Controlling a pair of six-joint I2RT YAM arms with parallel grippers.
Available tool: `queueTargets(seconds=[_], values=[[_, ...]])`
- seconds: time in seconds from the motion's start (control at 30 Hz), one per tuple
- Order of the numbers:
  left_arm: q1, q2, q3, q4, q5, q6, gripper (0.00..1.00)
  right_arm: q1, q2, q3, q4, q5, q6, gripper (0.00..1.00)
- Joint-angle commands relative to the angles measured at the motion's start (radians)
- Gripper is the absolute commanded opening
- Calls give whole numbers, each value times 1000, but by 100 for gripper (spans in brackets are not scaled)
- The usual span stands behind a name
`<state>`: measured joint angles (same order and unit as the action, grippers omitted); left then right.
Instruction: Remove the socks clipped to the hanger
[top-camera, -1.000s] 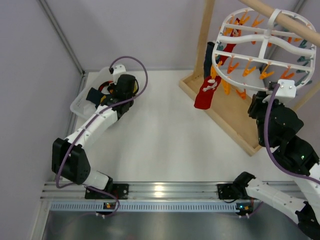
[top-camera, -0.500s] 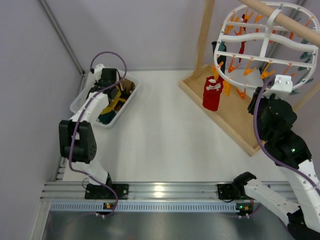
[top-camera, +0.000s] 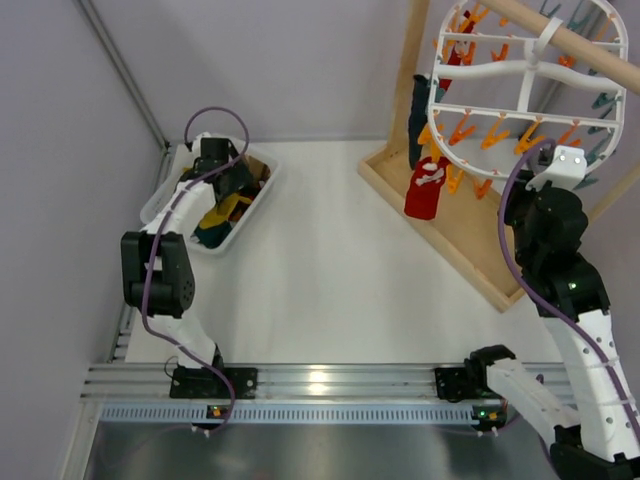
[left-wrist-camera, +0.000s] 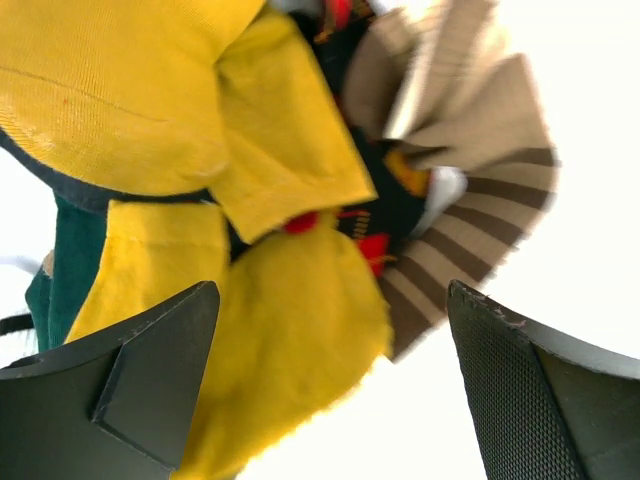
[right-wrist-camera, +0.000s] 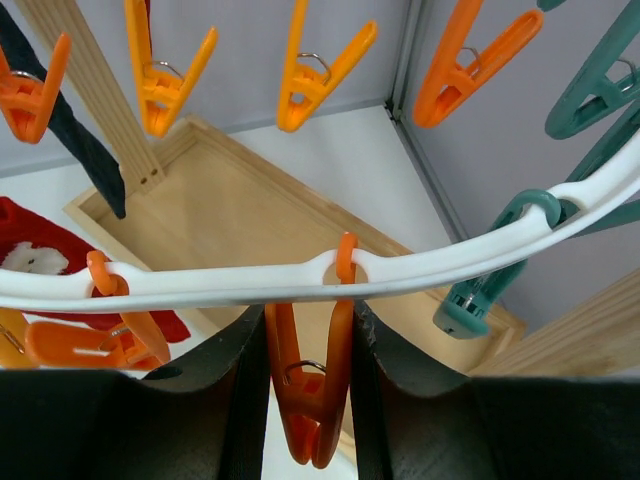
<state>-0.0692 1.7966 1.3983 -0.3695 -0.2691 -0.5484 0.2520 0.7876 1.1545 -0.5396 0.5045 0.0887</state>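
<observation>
**Left side.** The white bin (top-camera: 246, 216) stands at the left edge of the table (top-camera: 330, 290). The left gripper (top-camera: 232, 180) hangs over the bin's contents with its jaws spread wide and nothing between them. In the left wrist view, both fingers (left-wrist-camera: 150, 385) frame a loose pile directly below: yellow socks (left-wrist-camera: 150, 90), a dark patterned sock (left-wrist-camera: 395, 205) with red marks, and a tan striped sock (left-wrist-camera: 480, 160). None of them touches the fingers.

**Right side.** The wooden stand (top-camera: 440, 232) carries the hanger (top-camera: 500, 70) from its top bar, and the rack sits tilted. Two socks are clipped on the hanger's left edge – a dark navy sock (top-camera: 416, 120) beside the stand's post, and a red sock (top-camera: 424, 190) with a white mark just below it, over the stand's base tray.

The right gripper (right-wrist-camera: 308, 350) is raised to the hanger's lower right rim (right-wrist-camera: 220, 283). Its jaws are clamped on an orange clip (right-wrist-camera: 305, 405) – one that dangles from that rim and holds no sock. Neighbouring orange and teal clips hang free.
</observation>
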Motion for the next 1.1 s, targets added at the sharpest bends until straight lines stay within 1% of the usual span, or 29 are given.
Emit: queueTargets(seconds=[0.0, 0.07, 0.1, 0.17, 0.23, 0.27, 0.3, 0.37, 0.4, 0.47, 0.5, 0.53, 0.6, 0.63, 0.67, 0.73, 0.77, 0.8, 0.87, 0.93, 1.0, 1.03, 1.07], values=[[-26, -155, -7, 20, 45, -2, 98, -49, 2, 47, 17, -61, 32, 20], [-40, -227, -34, 18, 30, -1, 98, -63, 6, 54, 10, -61, 40, 20], [-40, -252, -50, 18, -5, -5, 98, -65, 4, 54, 6, -63, 40, 21], [-38, -315, -87, 17, -10, -12, 98, -72, -1, 59, 1, -63, 43, 22], [-38, -368, -116, 20, 54, -28, 98, -74, -7, 62, 1, -66, 40, 22], [-40, -384, -127, 26, 108, -42, 98, -76, -8, 62, 0, -64, 42, 22], [-59, -393, -127, 29, 128, -48, 98, -77, -10, 62, -3, -63, 43, 22], [-134, -393, -99, 40, 98, 17, 99, -77, -13, 62, -8, -64, 46, 22], [-244, -387, -88, 56, 75, 68, 99, -76, -11, 60, -11, -67, 51, 22], [-351, -356, -75, 101, 102, 128, 98, -79, -11, 59, -23, -86, 63, 23], [-433, -350, -81, 139, 135, 171, 98, -77, -14, 57, -28, -90, 69, 23], [-464, -353, -122, 241, 237, 194, 98, -77, -14, 56, -33, -93, 77, 24], [-521, -371, -192, 408, 379, 246, 98, -80, -17, 53, -43, -93, 77, 25], [-535, -399, -293, 619, 454, 267, 99, -82, -19, 53, -48, -92, 77, 25], [-550, -414, -347, 726, 570, 278, 98, -80, -19, 57, -56, -92, 75, 25], [-577, -410, -456, 933, 672, 272, 99, -82, -24, 70, -65, -93, 77, 26], [-580, -392, -463, 1049, 748, 265, 98, -82, -25, 74, -69, -95, 77, 26], [-583, -370, -453, 1072, 780, 259, 98, -80, -28, 85, -79, -101, 77, 27], [-602, -292, -392, 1077, 830, 286, 98, -82, -28, 94, -92, -112, 80, 34], [-615, -206, -325, 1081, 847, 301, 98, -82, -31, 105, -99, -115, 79, 35], [-620, -149, -277, 1081, 867, 306, 98, -82, -33, 111, -100, -115, 80, 40], [-620, -97, -231, 1081, 876, 312, 98, -82, -34, 111, -103, -109, 82, 47], [-620, -74, -213, 1083, 881, 315, 98, -80, -34, 111, -106, -104, 80, 51]])
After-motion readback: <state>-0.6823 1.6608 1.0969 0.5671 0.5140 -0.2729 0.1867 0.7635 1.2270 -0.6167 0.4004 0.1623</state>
